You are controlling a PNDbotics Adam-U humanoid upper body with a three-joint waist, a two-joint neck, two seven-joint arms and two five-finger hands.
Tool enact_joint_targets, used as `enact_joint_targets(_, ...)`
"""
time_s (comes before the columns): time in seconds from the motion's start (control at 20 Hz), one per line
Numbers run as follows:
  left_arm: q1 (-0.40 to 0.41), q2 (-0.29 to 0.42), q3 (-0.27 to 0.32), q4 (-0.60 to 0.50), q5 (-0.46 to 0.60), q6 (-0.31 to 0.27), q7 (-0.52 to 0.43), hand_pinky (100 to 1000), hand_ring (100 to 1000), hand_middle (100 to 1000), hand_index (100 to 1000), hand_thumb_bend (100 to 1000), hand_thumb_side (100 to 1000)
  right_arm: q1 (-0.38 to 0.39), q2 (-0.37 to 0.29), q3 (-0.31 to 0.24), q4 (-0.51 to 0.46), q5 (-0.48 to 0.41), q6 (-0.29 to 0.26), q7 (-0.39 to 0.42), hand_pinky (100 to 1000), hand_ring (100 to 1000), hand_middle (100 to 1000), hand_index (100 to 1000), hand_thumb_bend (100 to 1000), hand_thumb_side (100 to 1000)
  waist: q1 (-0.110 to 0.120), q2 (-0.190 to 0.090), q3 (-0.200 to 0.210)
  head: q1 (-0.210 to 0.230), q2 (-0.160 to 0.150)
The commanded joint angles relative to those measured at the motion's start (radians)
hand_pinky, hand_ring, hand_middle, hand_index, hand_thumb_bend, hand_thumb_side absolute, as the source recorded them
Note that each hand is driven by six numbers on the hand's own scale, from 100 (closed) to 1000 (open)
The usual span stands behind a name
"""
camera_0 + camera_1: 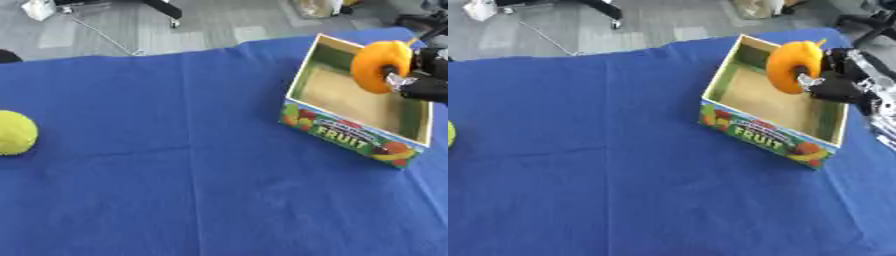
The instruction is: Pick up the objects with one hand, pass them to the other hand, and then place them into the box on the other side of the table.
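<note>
**Right hand holds orange fruit above the fruit box**

Broadly, a blue cloth-covered table [175, 190] fills both views, its far edge giving way to grey floor where a white object and dark chair legs are cut off by the frame. On the table's right side sits an open cardboard box [750, 132] with a tan inside, green inner walls and a printed front panel reading "FRUIT" among pictured fruits. Its far right corner is hidden behind the robot's arm.

Over the box's far right part hangs the black right hand [839, 87], entering from the right edge, with most of the arm cut off. Its fingers are curled round a rounded orange fruit [791, 66], pinching it from the side; a dark spot shows on the fruit's face, and whether that is a fingertip or a hollow is hard to make out.

At the table's left edge lies a yellow-green ball-shaped object [16, 132], partly cut off, well apart from the box.
</note>
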Motion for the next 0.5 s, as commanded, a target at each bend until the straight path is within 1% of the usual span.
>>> enact_joint_targets(0.05,-0.011,0.032,0.017,-0.018,0.001,0.001,0.008,725,763,671,685,585,633,-0.013,-0.024,-0.011,0.013,0.048,0.015,-0.013,599,780,525,556,100,100,0.008,0.000,0.003,-0.010,-0.019)
enact_joint_targets(0.15,-0.012,0.031,0.018,-0.021,0.000,0.001,0.008,725,763,671,685,587,631,-0.016,-0.022,-0.011,0.021,0.080,0.029,-0.018,605,792,550,583,143,100,0.007,0.001,0.004,-0.011,-0.021)
enact_joint_targets(0.2,-0.013,0.031,0.018,-0.021,-0.001,0.001,0.008,726,763,671,685,587,630,-0.016,-0.021,-0.011,0.025,0.096,0.036,-0.021,612,812,589,622,186,100,0.006,0.002,0.005,-0.011,-0.021)
enact_joint_targets(0.25,-0.013,0.031,0.019,-0.022,-0.001,0.001,0.008,726,763,671,685,587,631,-0.017,-0.020,-0.011,0.026,0.112,0.042,-0.021,625,849,657,685,258,100,0.006,0.002,0.005,-0.011,-0.021)
enact_joint_targets(0.3,-0.012,0.031,0.019,-0.022,-0.002,0.002,0.009,726,763,671,685,587,631,-0.016,-0.021,-0.008,0.026,0.132,0.049,-0.011,645,901,750,770,347,100,0.005,0.002,0.005,-0.011,-0.020)
enact_joint_targets(0.35,-0.012,0.031,0.020,-0.021,-0.002,0.002,0.009,726,763,672,685,587,631,-0.016,-0.021,-0.008,0.024,0.155,0.054,0.004,661,941,805,839,371,100,0.005,0.002,0.005,-0.011,-0.019)
enact_joint_targets(0.4,-0.012,0.031,0.020,-0.021,-0.003,0.002,0.010,726,764,672,686,588,631,-0.017,-0.021,-0.008,0.021,0.179,0.055,0.020,685,996,884,924,415,100,0.005,0.002,0.005,-0.010,-0.018)
enact_joint_targets(0.45,-0.012,0.032,0.020,-0.021,-0.003,0.002,0.010,726,764,672,686,588,630,-0.018,-0.021,-0.009,0.018,0.205,0.054,0.037,702,1000,920,965,438,100,0.005,0.002,0.004,-0.010,-0.017)
enact_joint_targets(0.5,-0.011,0.032,0.020,-0.021,-0.004,0.002,0.010,726,764,672,686,588,630,-0.018,-0.020,-0.011,0.015,0.227,0.052,0.052,710,1000,936,982,447,100,0.005,0.001,0.004,-0.010,-0.017)
